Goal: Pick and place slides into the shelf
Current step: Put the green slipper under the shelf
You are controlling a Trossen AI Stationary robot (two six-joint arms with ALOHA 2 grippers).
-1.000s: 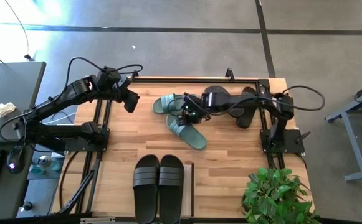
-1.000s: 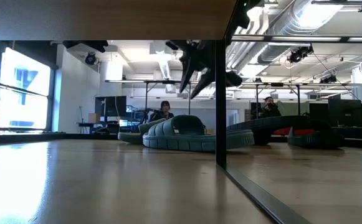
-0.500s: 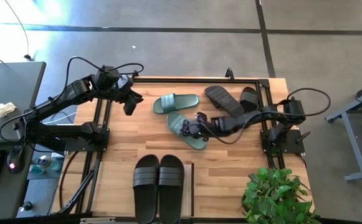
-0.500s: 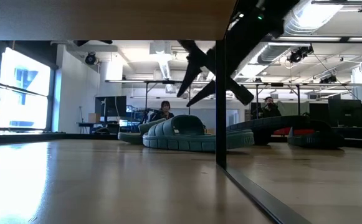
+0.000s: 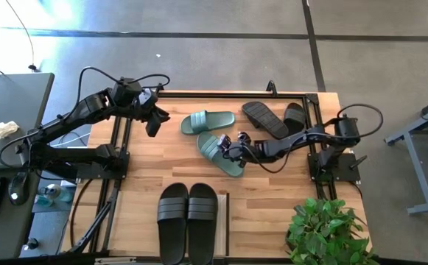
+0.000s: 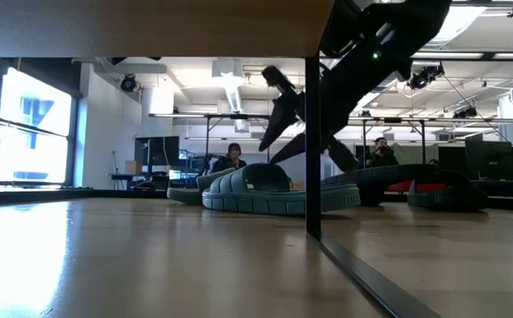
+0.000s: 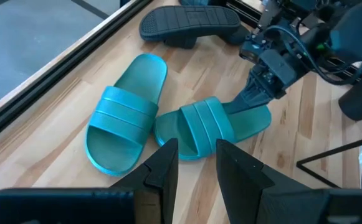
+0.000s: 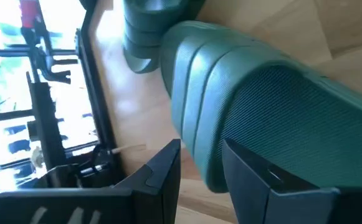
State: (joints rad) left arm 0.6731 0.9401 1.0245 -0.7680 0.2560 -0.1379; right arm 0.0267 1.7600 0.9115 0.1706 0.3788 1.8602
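The right arm stretches low and nearly straight from its base at the table's right edge toward the middle, its wrist bent down so the right hand (image 5: 227, 151) sits at the nearer green slide (image 5: 221, 154). Its two dark fingers (image 8: 162, 177) stand slightly parted, just beside the slide's strap. The left arm is folded at the elbow, reaching in from the table's left edge, and its left hand (image 5: 155, 122) hangs above the table with fingers (image 7: 165, 168) a little apart, holding nothing.
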